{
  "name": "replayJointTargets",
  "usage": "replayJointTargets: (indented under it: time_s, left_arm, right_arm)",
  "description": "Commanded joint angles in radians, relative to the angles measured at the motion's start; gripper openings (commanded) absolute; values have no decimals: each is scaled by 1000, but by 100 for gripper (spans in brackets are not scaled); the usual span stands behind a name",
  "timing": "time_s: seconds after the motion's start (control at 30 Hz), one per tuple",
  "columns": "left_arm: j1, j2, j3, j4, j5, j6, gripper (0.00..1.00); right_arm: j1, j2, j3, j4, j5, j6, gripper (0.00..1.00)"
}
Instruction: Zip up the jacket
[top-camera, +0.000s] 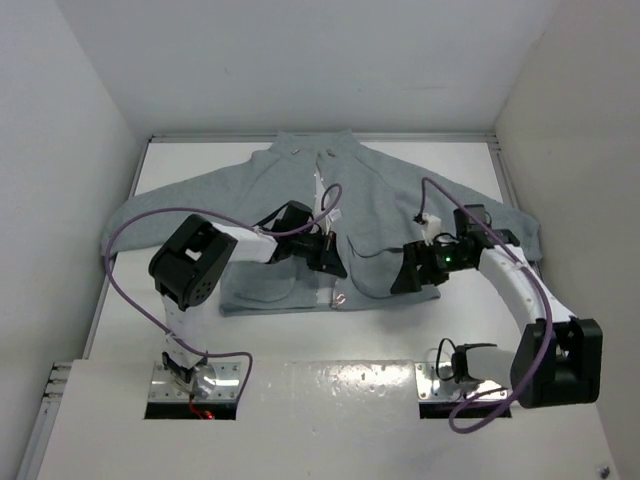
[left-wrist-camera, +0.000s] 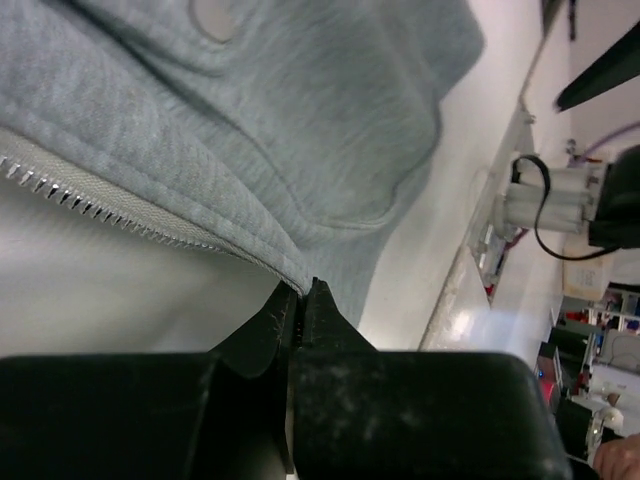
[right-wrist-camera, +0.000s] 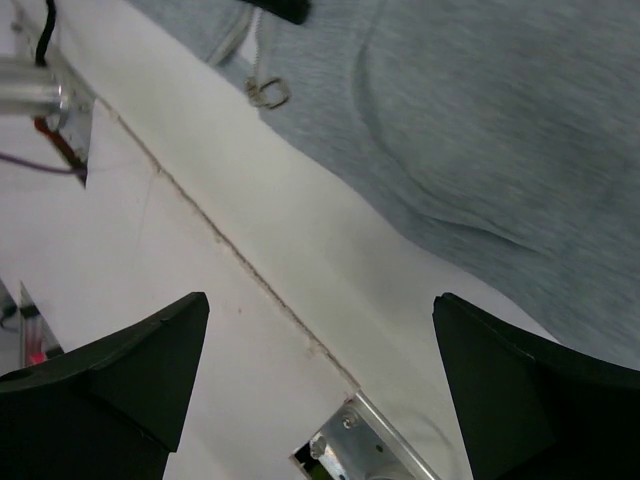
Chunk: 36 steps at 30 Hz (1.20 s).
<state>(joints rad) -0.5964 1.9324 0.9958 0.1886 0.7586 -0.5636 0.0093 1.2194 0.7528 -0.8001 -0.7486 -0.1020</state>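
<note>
White table carries the jacket spread flat, collar at the far side; left end effector pinches its lower zipper edge, right end effector hangs spread wide near the hem

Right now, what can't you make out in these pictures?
Top view: the left gripper covers a stretch of the zipper on the jacket.
Left wrist view: the shut fingertips hide the bit of jacket they pinch.
Right wrist view: a metal ring beside the jacket is too blurred to name.
</note>
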Motion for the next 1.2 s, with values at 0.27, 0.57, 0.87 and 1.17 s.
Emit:
replayJointTargets:
  time_s: [0.27, 0.57, 0.87, 1.17]
  left_arm:
    - [15, -58, 27, 290, 355, -19, 0]
    - [15, 6, 78, 389, 391, -128, 0]
    - [15, 39, 58, 629, 372, -370, 0]
    - [15, 39, 24, 673, 363, -401, 0]
  right_arm:
    - [241, 127, 71, 211, -20, 31, 98]
    - [279, 203, 76, 341, -81, 74, 98]
    - [301, 267, 94, 493, -115, 211, 81]
    - [302, 308, 97, 587, -181, 300, 50]
